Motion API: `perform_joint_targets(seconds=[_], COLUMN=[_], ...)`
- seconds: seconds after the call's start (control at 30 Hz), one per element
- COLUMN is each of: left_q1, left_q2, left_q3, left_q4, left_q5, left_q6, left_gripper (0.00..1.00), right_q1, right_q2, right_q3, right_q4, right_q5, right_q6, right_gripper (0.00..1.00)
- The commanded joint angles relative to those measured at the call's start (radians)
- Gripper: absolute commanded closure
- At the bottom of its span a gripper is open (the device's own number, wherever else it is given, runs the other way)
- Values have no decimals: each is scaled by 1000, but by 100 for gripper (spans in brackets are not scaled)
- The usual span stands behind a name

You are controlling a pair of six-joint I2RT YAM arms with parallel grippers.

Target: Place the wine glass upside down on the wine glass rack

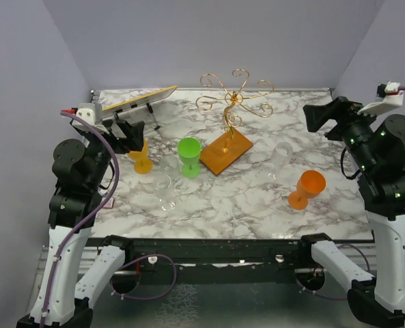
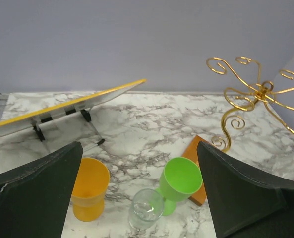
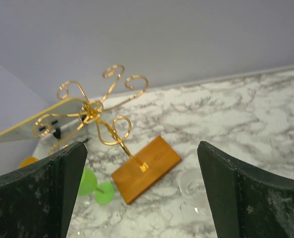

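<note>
Six stemmed glasses stood on the tabletop, none hung on the wine glass rack yet. Both claws gaped wide and held nothing: left claw well left of the rack, near the yellow glass; right claw well right of the rack.

Green glass sat just beside the rack's base on its left. Two clear glasses were front-left of the rack, close to the green one. Third clear glass was right of the rack, and orange glass front-right of it.

All cups looked empty, mouths up, and the rack's curls were bare.

Risks, as judged:
- The task names no colour, so the wrong glass could get picked.
- Clear ones were faint and probably slick, so a bad grasp could drop one.
- Reaching the left clear glasses could knock the green neighbour.
- The thin wire rack could tip or shift if bumped while hooking the foot into a curl.
</note>
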Motion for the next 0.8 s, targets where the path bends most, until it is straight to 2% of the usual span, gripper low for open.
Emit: perform_joint_targets(seconds=[0.0,0.13,0.2,0.4,0.53,0.77], left_q1=[-4,-4,-4,-4,-5,-5], left_q2=[-51,-70,-74,-56,-19,-7], left_q3=[-133,-220,-255,-320,-336,-368], left_q4=[92,138,158,225,230,259], left_q5=[159,212,223,316,319,314], left_q6=[-54,-104,-128,-217,-256,-250], left_gripper=[1,1,1,1,1,1], right_q1=[-4,-5,-6,-5,-5,-4], right_q2=[-3,12,37,133,192,302], right_q3=[-92,-158,-181,-221,-259,-324], right_q4=[-74,-118,-155,-240,-272,-207], right_q5=[-59,-59,-9,91,174,203], right_q6=[36,49,65,78,75,58], right_gripper=[0,0,0,18,28,42])
